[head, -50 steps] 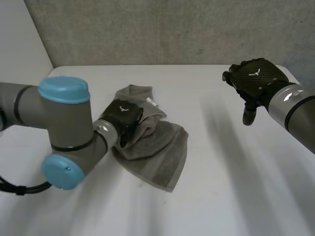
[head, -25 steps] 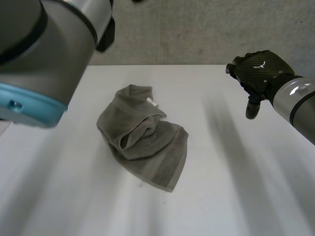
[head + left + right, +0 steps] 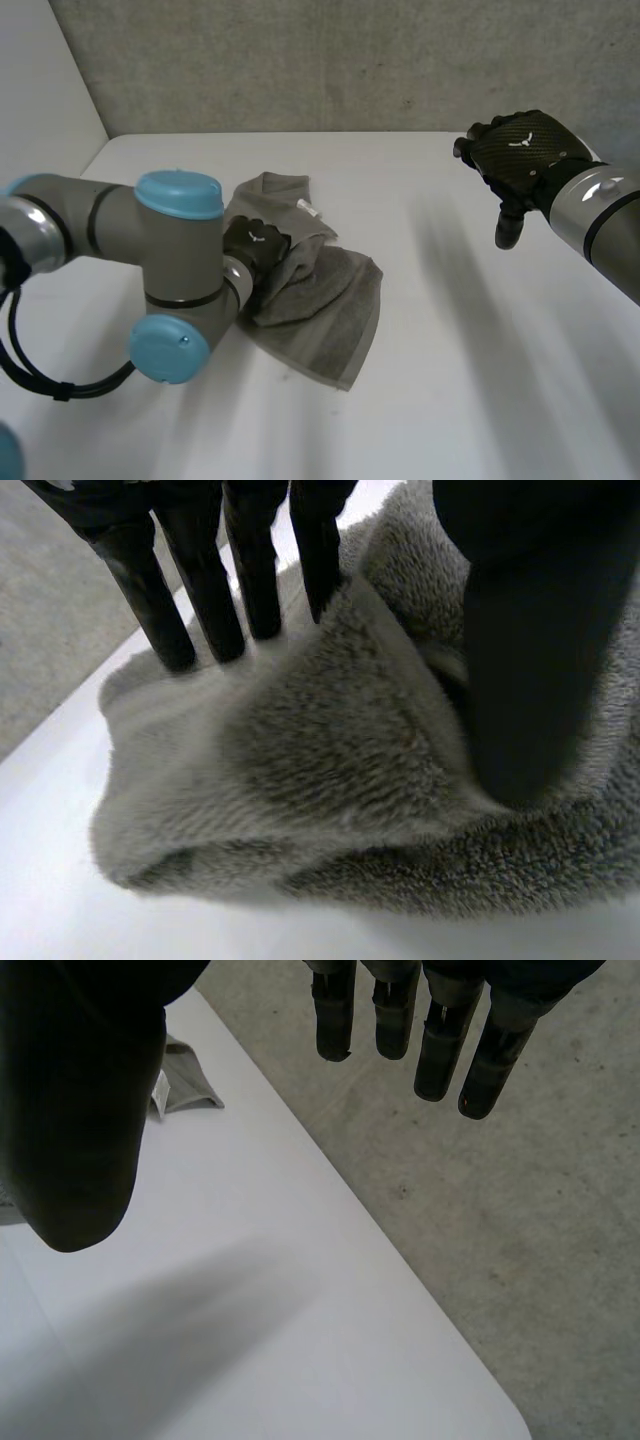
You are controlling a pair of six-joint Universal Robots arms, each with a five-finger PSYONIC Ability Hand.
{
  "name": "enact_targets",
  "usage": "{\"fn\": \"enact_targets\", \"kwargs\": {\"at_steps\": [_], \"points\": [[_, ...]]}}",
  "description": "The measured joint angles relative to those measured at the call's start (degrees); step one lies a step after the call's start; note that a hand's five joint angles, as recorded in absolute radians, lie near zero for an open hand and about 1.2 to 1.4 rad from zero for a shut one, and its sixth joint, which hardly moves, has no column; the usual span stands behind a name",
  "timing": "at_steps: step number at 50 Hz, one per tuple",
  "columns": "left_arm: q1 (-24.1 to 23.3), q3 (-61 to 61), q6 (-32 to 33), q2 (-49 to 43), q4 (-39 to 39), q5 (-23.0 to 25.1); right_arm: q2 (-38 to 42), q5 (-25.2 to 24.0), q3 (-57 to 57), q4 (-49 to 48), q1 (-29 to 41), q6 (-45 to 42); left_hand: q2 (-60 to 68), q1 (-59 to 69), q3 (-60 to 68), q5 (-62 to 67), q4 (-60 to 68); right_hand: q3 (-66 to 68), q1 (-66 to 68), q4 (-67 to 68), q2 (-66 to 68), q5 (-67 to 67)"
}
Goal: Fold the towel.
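Note:
The grey towel [image 3: 330,300] lies crumpled and loosely bunched on the white table [image 3: 470,360], left of centre. My left hand [image 3: 256,243] rests on the towel's middle, near its left side. In the left wrist view its fingers [image 3: 205,590] are straight with their tips touching the towel [image 3: 330,750], and the thumb [image 3: 520,660] stands apart on the other side of a raised fold; the hand is open. My right hand [image 3: 520,155] hovers open above the table's far right, away from the towel. A corner of the towel with its white tag [image 3: 185,1080] lies near my left hand.
The table's far edge [image 3: 350,133] meets a grey wall [image 3: 500,1180]. A pale wall [image 3: 40,90] stands at the left. My left arm's elbow [image 3: 175,290] sits low over the table just left of the towel.
My left arm swung up off the towel half a second ago and is back down on it, the hand's fingers straighter than before. The towel's shape and the right hand barely changed.

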Motion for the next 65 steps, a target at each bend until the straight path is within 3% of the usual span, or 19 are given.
{"fn": "enact_targets", "kwargs": {"at_steps": [3, 7, 14, 20, 23, 28, 31, 34, 35, 37, 39, 43, 47, 50, 57, 65], "points": [[-0.1, 1.9, -0.1, -1.8, 0.0, -0.1, 0.2, 0.1, 0.1, 0.0, 0.0, -0.1, 23.7, 22.2, 24.9, 24.9, 25.1, 0.0, 0.0, 0.0, 0.0, 0.0], [-0.4, 5.3, -0.7, -1.7, 0.0, -0.7, 0.3, 0.1, 0.2, 0.0, 0.0, -0.1, 34.6, 30.8, 35.3, 33.2, 36.1, 0.0, 0.0, 0.0, 0.0, 0.0], [-2.8, 14.2, -7.9, 8.2, 0.0, -2.7, 0.2, 0.1, -0.2, -0.1, -0.2, -0.1, 37.9, 33.1, 38.7, 34.9, 39.6, 0.0, 0.0, 0.0, 0.0, 0.0], [-4.8, 24.9, -25.8, 21.2, 0.5, -6.6, 0.0, 0.2, -0.5, -0.1, -0.4, 0.2, 38.4, 33.6, 39.2, 35.9, 40.1, 0.0, 0.0, 0.0, 0.0, 0.0], [-4.9, 26.3, -30.7, 24.2, 0.3, -8.0, -0.2, 0.2, -0.6, -0.1, -0.5, 0.3, 38.4, 33.6, 39.3, 35.9, 40.2, 0.0, 0.0, 0.0, 0.0, 0.0], [-4.8, 18.5, -33.5, 26.0, -1.3, -8.8, -0.3, 0.1, -0.7, -0.1, -0.6, 0.4, 38.5, 33.6, 39.4, 35.9, 40.2, 0.0, 0.0, 0.0, 0.0, 0.0], [-4.7, 6.9, -33.4, 26.1, -2.2, -8.7, -0.4, 0.1, -0.8, -0.1, -0.7, 0.3, 38.6, 33.6, 39.4, 35.9, 40.3, 0.0, 0.0, 0.0, 0.0, 0.0], [-4.8, -2.8, -33.3, 25.9, -2.4, -8.2, -0.4, 0.0, -0.9, -0.1, -0.7, 0.3, 28.0, 30.2, 30.2, 33.5, 30.1, 0.0, 0.0, 0.0, 0.0, 0.0], [-5.0, -7.6, -33.2, 25.6, -2.4, -7.6, -0.4, 0.0, -1.0, -0.1, -0.7, 0.3, 20.7, 20.7, 22.0, 22.7, 22.0, 0.0, 0.0, 0.0, 0.0, 0.0], [-5.2, -11.3, -33.1, 25.3, -2.5, -6.9, -0.4, 0.0, -1.1, -0.1, -0.8, 0.2, 14.9, 14.1, 16.3, 16.1, 16.2, 0.0, 0.0, 0.0, 0.0, 0.0], [-6.3, -18.6, -32.8, 24.6, -3.0, -3.4, -0.5, 0.0, -1.2, -0.1, -0.8, 0.1, -5.7, -5.8, -3.5, -2.9, -3.5, 0.0, 0.0, 0.0, 0.0, 0.0], [-8.4, -23.8, -32.5, 24.1, -4.6, 3.1, -0.5, 0.0, -1.4, -0.1, -0.9, 0.0, -18.2, -18.0, -16.6, -15.3, -16.6, 0.0, 0.0, 0.0, 0.0, 0.0], [-9.5, -24.0, -32.3, 25.3, -6.5, 7.8, -0.5, 0.0, -1.5, -0.1, -0.9, 0.0, -20.7, -20.3, -19.3, -16.9, -19.2, 0.0, 0.0, 0.0, 0.0, 0.0], [-8.5, -21.6, -32.3, 27.1, -7.1, 8.7, -0.5, -0.1, -1.5, -0.1, -0.9, 0.1, -21.0, -20.4, -19.8, -17.2, -19.6, 0.0, 0.0, 0.0, 0.0, 0.0], [-1.9, -14.0, -32.2, 29.1, -6.8, 7.2, -0.4, -0.4, -1.2, 0.3, -0.3, 1.7, -21.0, -20.4, -19.8, -17.2, -19.8, 0.0, 0.0, 0.0, 0.0, 0.0], [0.7, -9.7, -32.1, 24.3, -6.5, 6.6, -0.1, -2.1, -1.3, 3.3, -0.3, 7.3, -19.8, -20.2, -18.5, -17.2, -18.6, 0.1, 0.8, 0.0, 0.1, 0.2]]}}
